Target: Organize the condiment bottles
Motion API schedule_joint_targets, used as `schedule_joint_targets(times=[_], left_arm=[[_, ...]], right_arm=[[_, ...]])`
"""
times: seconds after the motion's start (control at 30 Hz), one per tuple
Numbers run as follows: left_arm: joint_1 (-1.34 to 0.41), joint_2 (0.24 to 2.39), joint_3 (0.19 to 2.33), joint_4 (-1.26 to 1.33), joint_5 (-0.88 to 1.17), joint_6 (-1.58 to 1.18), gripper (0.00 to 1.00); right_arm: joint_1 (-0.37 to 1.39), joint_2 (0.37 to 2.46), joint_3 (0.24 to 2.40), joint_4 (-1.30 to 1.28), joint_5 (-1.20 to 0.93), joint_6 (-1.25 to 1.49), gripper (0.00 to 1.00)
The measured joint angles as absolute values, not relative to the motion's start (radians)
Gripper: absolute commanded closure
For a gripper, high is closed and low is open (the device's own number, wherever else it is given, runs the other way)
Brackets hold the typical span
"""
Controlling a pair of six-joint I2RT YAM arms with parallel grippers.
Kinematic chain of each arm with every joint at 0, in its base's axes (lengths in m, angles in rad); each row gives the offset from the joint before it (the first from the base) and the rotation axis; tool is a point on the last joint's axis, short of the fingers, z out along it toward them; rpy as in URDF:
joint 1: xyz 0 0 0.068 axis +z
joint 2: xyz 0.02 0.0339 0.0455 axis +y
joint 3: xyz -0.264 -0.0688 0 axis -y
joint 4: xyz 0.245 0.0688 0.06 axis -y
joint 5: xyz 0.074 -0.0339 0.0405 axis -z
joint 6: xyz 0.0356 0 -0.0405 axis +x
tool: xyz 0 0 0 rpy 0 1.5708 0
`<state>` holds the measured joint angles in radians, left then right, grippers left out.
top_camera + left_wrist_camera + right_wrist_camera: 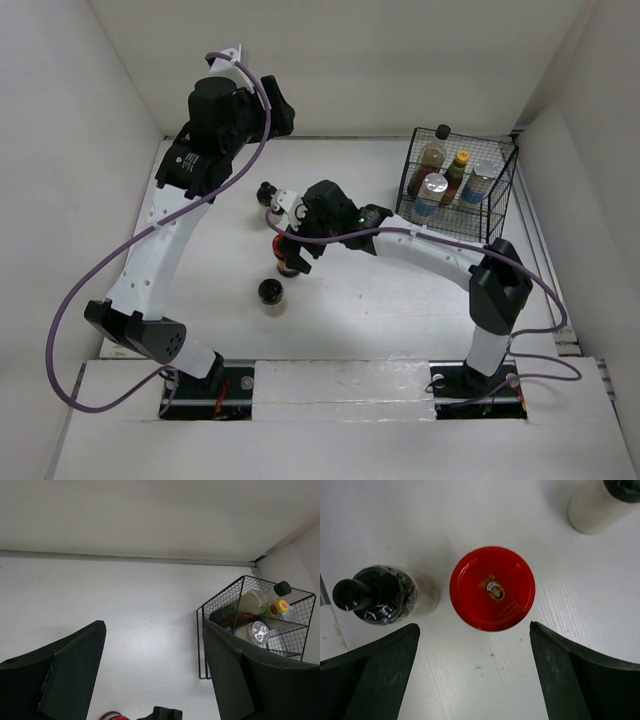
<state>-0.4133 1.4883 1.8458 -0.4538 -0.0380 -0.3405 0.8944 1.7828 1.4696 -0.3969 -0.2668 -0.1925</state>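
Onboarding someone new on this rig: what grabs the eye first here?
The red-lidded jar mid-table, straight below the right gripper, whose jaws stand open either side of it. Next, the black wire basket at the far right, already holding several bottles, and the left gripper raised high, open and empty.

both arms out, both grippers spread

left arm (150, 260) climbs from its base and bends toward the far left, wrist held high. the left gripper (154, 630) aims outward and a bit down, its two dark fingers (75, 665) standing wide apart. right arm (430, 250) rises to its elbow, then stretches low to the left across the middle. the right gripper (473, 627) points down at a slant, jaws spread wide too.
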Motion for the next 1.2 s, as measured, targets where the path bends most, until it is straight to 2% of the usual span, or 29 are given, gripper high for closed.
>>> schedule_joint_targets(times=[0.1,0.2,0.27,0.43,0.5,0.57,0.6,0.63,0.67,0.73,0.93,1.07,1.2], left_arm=[[-0.412,1.478,1.862,-0.450,-0.042,-0.332,0.26],[-0.413,1.472,1.851,-0.449,-0.041,-0.323,0.26],[-0.413,1.468,1.833,-0.450,-0.040,-0.318,0.26],[-0.413,1.468,1.806,-0.458,-0.039,-0.310,0.26],[-0.413,1.468,1.805,-0.461,-0.039,-0.308,0.26],[-0.413,1.466,1.801,-0.459,-0.039,-0.307,0.26],[-0.413,1.464,1.797,-0.462,-0.039,-0.304,0.26],[-0.413,1.463,1.795,-0.461,-0.039,-0.303,0.26],[-0.413,1.462,1.793,-0.462,-0.039,-0.301,0.26],[-0.413,1.462,1.791,-0.461,-0.039,-0.299,0.26],[-0.413,1.461,1.787,-0.460,-0.034,-0.297,0.26],[-0.432,1.465,1.792,-0.462,-0.027,-0.297,0.26],[-0.540,1.501,1.824,-0.454,-0.045,-0.288,0.25]], right_arm=[[0.898,1.819,1.515,-0.395,-0.264,-0.203,0.03],[0.897,1.862,1.562,-0.393,-0.261,-0.207,0.07],[0.896,1.902,1.594,-0.390,-0.257,-0.207,0.15],[0.896,1.999,1.652,-0.394,-0.263,-0.209,0.17],[0.896,2.028,1.669,-0.392,-0.265,-0.207,0.21],[0.896,2.040,1.670,-0.393,-0.268,-0.205,0.27],[0.896,2.040,1.670,-0.393,-0.268,-0.205,0.34],[0.896,2.040,1.670,-0.392,-0.264,-0.207,0.53],[0.896,2.040,1.670,-0.392,-0.264,-0.205,0.60],[0.896,2.040,1.669,-0.390,-0.261,-0.202,0.66],[0.873,1.921,1.540,-0.389,-0.235,-0.167,0.66],[0.791,1.726,1.474,-0.480,-0.188,-0.141,0.67],[0.632,1.496,1.478,-0.498,-0.103,-0.128,0.70]])
